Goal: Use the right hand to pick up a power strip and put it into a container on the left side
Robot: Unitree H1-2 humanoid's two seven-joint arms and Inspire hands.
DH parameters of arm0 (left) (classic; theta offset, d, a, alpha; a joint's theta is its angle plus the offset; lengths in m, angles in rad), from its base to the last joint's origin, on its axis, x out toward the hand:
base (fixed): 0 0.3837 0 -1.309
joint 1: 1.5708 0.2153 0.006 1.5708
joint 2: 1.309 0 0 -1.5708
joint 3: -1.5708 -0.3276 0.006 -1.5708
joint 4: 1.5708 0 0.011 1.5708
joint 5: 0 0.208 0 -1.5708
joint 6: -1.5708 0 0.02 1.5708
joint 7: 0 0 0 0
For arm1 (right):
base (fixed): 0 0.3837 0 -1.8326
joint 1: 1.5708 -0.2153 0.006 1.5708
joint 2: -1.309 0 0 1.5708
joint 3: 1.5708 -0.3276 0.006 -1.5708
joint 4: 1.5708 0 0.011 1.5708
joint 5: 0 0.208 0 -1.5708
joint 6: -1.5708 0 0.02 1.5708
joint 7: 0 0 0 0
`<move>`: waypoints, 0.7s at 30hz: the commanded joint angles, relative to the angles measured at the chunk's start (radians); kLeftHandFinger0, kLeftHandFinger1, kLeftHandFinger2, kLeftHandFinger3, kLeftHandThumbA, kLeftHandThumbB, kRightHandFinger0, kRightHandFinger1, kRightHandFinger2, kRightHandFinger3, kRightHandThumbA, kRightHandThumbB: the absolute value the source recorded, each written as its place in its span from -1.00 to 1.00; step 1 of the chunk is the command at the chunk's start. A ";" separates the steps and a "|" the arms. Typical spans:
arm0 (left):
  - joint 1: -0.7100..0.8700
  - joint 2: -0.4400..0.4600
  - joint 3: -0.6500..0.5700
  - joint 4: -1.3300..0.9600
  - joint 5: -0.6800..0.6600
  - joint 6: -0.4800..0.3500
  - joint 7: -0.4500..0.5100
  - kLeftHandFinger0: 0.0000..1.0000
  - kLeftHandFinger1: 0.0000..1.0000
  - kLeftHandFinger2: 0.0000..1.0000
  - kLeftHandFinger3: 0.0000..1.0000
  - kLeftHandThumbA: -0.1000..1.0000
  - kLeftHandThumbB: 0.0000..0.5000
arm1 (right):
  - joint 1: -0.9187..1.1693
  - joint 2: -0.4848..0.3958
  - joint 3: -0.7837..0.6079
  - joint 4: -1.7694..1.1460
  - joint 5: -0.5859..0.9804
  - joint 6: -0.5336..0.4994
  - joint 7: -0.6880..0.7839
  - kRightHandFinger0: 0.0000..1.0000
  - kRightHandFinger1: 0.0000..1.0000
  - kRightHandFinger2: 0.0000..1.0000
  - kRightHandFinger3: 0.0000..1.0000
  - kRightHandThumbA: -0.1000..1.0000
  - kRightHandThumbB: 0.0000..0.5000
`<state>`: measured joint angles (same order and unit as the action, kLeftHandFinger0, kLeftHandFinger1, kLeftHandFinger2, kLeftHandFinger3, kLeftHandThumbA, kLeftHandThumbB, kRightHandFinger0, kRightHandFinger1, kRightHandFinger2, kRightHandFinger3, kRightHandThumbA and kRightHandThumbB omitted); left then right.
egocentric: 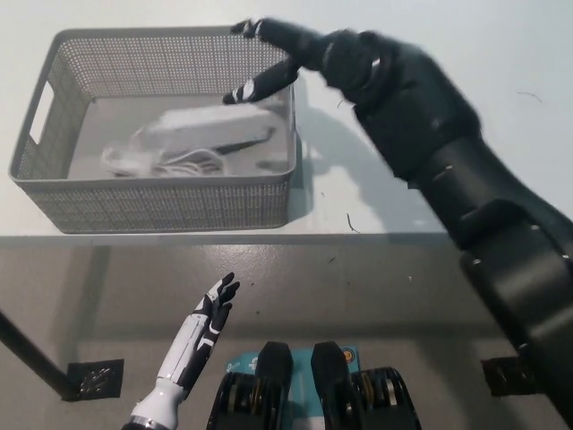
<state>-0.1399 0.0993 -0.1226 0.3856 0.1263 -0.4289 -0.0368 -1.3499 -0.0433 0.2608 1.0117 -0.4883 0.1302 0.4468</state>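
A white power strip (208, 127) with its coiled white cord (166, 161) is dropping into the grey mesh basket (152, 204) at the left of the white table. My black right hand (279, 55) hovers above the basket's right rim, fingers spread, open and holding nothing. It is clear of the strip. My white left hand (213, 309) rests low at the lower left, below the table edge, fingers apart and empty.
The white table (376, 193) stretches to the right of the basket, its front edge running across the middle of the view. A dark square patch (92, 378) lies on the floor at the lower left.
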 commanded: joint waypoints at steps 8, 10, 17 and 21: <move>-0.010 0.019 -0.013 -0.050 0.013 -0.041 -0.009 1.00 1.00 1.00 1.00 1.00 -0.74 | -0.273 -0.367 -0.497 -0.967 1.073 0.340 0.297 1.00 1.00 1.00 1.00 1.00 0.54; -0.011 0.018 -0.010 -0.045 0.013 -0.041 -0.009 1.00 1.00 1.00 1.00 1.00 -0.70 | -0.249 -0.363 -0.534 -1.037 1.076 0.340 0.232 1.00 1.00 1.00 1.00 1.00 0.50; -0.010 0.015 -0.014 -0.038 0.008 -0.041 -0.004 1.00 1.00 1.00 1.00 1.00 -0.70 | -0.170 -0.360 -0.683 -1.299 1.060 0.336 0.079 1.00 1.00 1.00 1.00 1.00 0.69; -0.010 0.015 -0.008 -0.037 0.009 -0.041 -0.004 1.00 1.00 1.00 1.00 1.00 -0.69 | -0.074 -0.387 -0.747 -1.507 1.177 0.313 -0.059 1.00 1.00 1.00 1.00 1.00 0.51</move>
<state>-0.1392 0.0992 -0.1225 0.3909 0.1262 -0.4286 -0.0368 -1.1932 -0.1793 -0.0261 0.5509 -0.1489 0.2691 0.5201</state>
